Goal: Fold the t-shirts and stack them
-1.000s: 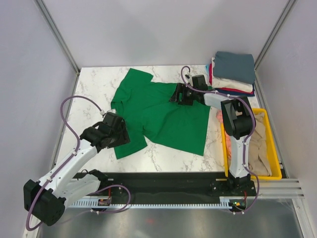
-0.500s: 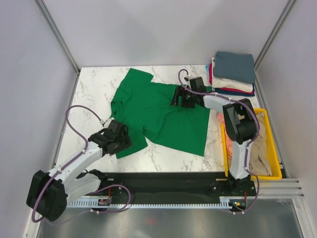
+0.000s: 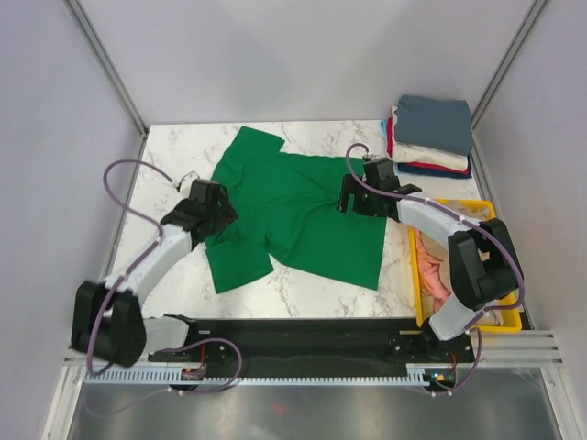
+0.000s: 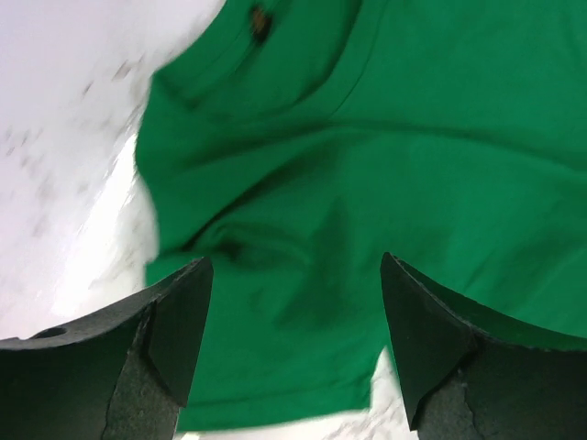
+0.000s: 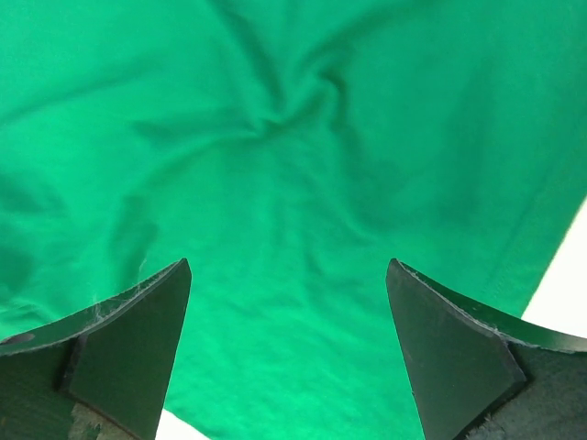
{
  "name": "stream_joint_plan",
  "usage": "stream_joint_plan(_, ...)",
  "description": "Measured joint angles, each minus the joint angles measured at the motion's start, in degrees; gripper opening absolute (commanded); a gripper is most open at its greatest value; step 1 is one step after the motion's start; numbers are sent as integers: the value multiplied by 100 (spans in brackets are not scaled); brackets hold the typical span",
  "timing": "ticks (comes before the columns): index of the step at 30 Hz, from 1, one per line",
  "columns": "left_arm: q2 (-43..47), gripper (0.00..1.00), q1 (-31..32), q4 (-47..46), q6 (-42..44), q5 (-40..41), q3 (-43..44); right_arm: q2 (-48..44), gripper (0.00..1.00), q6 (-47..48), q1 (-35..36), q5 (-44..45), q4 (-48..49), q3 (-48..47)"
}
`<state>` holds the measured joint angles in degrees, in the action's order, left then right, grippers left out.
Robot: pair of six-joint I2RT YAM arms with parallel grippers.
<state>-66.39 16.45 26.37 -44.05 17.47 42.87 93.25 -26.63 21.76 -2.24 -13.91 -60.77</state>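
A bright green t-shirt (image 3: pixel 293 211) lies spread flat and a little rumpled on the marble table (image 3: pixel 174 156). My left gripper (image 3: pixel 218 213) is open over the shirt's left shoulder; in the left wrist view (image 4: pixel 292 302) green cloth fills the gap between its jaws, with nothing held. My right gripper (image 3: pixel 347 194) is open over the shirt's right edge; in the right wrist view (image 5: pixel 289 312) wrinkled green cloth (image 5: pixel 293 183) lies below it. A stack of folded t-shirts (image 3: pixel 431 136), slate blue on top with white and red below, sits at the back right.
A yellow bin (image 3: pixel 500 266) at the right edge holds beige and salmon pink cloth (image 3: pixel 436 275). Grey walls close in the table on three sides. Cables loop from both arms.
My left gripper has moved away from me, from the shirt's lower left sleeve up to the left shoulder. My right gripper has shifted right and toward me, to the shirt's right edge.
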Motion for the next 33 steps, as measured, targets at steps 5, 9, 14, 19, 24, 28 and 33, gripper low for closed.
stream_joint_plan(5, -2103, 81, -125, -560, 284, -22, 1574, 662, 96, 11, -17, 223, -455, -466)
stream_joint_plan(9, -3462, 79, -262, -737, 411, -310, 2684, 1475, 96, 120, -39, 308, -772, -1484)
stream_joint_plan(14, -4962, 78, -509, -459, 588, -614, 4057, 2321, 96, 164, -120, 308, -898, -2343)
stream_joint_plan(19, -5595, 77, -841, -186, 645, -756, 4800, 3198, 96, 236, -214, 120, -1143, -3506)
stream_joint_plan(24, -6000, 74, -1578, 79, 640, -1145, 5427, 4138, 97, 374, -243, -186, -1425, -4951)
stream_joint_plan(28, -6526, 75, -2127, 577, 684, -1329, 6373, 4763, 98, 483, -258, -380, -1705, -6026)
stream_joint_plan(33, -7283, 77, -2446, 1128, 925, -1386, 7737, 5482, 98, 566, -282, -730, -1832, -7213)
